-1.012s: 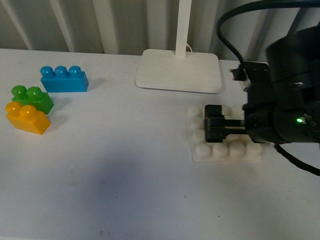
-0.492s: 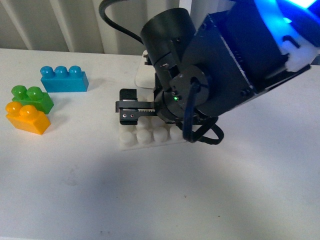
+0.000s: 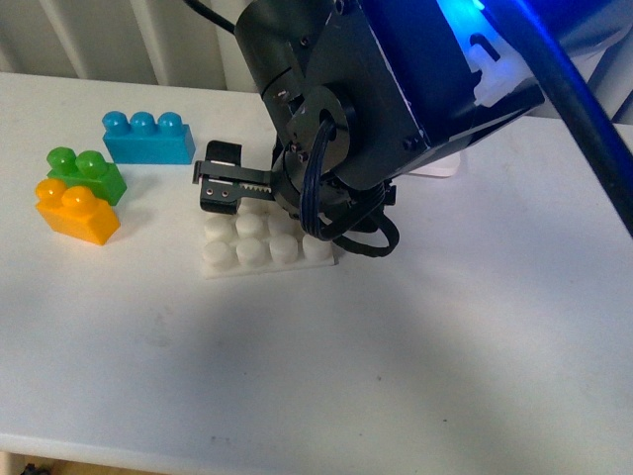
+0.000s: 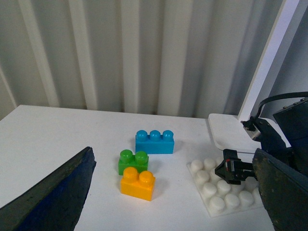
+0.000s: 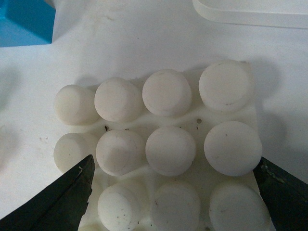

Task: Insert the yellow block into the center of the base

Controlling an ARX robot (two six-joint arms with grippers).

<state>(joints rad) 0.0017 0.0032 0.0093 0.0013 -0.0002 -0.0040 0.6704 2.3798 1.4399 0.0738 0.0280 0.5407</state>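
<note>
Right fingers (image 5: pixel 67 202) open across the base (image 5: pixel 168 149)

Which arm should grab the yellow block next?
Left. The left gripper is open and empty, with the yellow block in its camera's view, on the robot's left side. The right gripper is busy, its jaws straddling the base.
</note>
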